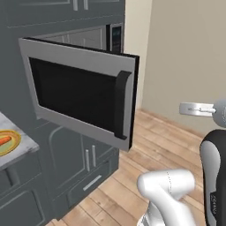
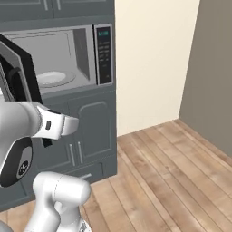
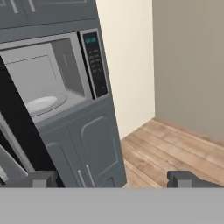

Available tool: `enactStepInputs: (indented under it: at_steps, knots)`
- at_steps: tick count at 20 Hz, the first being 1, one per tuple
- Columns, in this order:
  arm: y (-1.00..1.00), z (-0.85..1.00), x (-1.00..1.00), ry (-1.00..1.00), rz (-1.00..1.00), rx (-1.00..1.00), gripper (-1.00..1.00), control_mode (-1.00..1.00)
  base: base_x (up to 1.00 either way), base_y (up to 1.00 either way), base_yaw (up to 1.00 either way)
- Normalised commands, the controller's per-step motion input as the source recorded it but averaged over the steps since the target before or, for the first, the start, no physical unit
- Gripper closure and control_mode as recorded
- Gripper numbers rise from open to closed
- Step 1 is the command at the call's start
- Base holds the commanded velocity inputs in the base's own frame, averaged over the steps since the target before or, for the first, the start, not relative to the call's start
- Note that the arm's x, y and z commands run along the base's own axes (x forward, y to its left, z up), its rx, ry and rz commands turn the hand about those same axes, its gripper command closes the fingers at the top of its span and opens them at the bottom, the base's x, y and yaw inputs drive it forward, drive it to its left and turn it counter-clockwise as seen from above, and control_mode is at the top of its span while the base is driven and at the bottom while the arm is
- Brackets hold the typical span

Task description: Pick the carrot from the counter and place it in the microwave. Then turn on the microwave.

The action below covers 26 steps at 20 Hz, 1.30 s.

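**Claw wide open and empty, carrot on its plate, microwave door open**

Nearest you, in the hand view, your claw (image 3: 112, 178) stands with its two dark fingertips (image 3: 42, 178) spread as wide as they go, with nothing between them. It looks past them at the dark grey cabinets (image 3: 94, 144) and the wooden floor (image 3: 175, 148).

Off to the far left of the left base view, the carrot (image 1: 4, 141) lies on the yellow-rimmed plate (image 1: 13, 145), which sits at the corner of the marble surface (image 1: 27, 145). The carrot is well apart from your claw, out to the left of the arm.

Farther back, the microwave (image 2: 59, 56) has its door (image 1: 84, 95) swung open toward you. Inside, you see a pale round turntable (image 2: 53, 78) on the floor of the cavity, with a white plate on it. The keypad (image 2: 104, 56) sits on the right side.
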Motion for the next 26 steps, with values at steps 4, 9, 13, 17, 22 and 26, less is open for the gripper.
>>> enactStepInputs:
  at_steps: [4,9,13,17,22,26]
  knots:
    - [0.0,0.0,0.0,0.0,0.0,0.0,-1.0,1.0,-0.25,0.42,-0.22]
    - [0.0,0.0,0.0,0.0,0.0,0.0,-1.0,1.0,-0.28,0.43,-0.21]
    - [0.0,0.0,0.0,0.0,0.0,0.0,-1.0,1.0,-0.24,0.6,-0.14]
    - [0.0,0.0,0.0,0.0,0.0,0.0,-1.0,1.0,-0.06,0.81,-0.02]
    - [0.0,0.0,0.0,0.0,0.0,0.0,-1.0,1.0,0.02,0.83,0.03]
    - [0.0,0.0,0.0,0.0,0.0,0.0,-1.0,1.0,0.12,0.71,0.14]
